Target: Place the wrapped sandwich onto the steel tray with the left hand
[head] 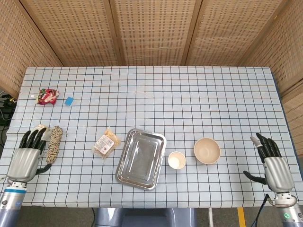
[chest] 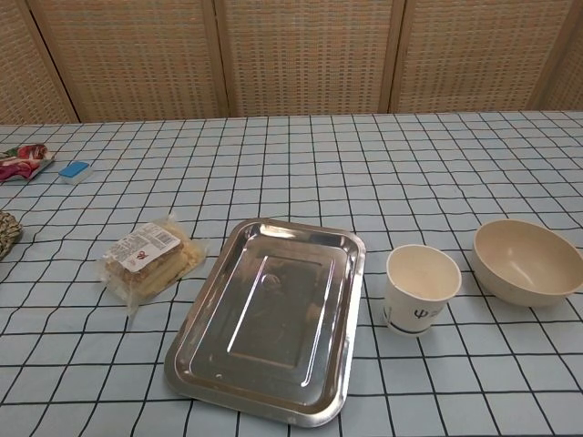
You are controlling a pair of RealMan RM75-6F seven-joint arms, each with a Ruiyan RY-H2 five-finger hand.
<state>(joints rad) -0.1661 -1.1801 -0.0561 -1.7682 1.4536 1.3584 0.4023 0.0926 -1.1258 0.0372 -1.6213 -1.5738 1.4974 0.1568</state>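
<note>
The wrapped sandwich (head: 106,143) (chest: 148,258) lies on the checked cloth just left of the steel tray (head: 141,158) (chest: 272,318), which holds nothing. My left hand (head: 28,154) hovers at the table's front left corner, fingers apart and holding nothing, well left of the sandwich. At the front right corner my right hand (head: 273,162) is likewise open. Neither hand shows in the chest view.
A coil of rope (head: 54,143) lies beside the left hand, which partly hides a pale object. A paper cup (head: 176,160) (chest: 421,288) and a beige bowl (head: 207,150) (chest: 525,261) stand right of the tray. A red packet (head: 47,96) and blue block (head: 69,100) sit far left.
</note>
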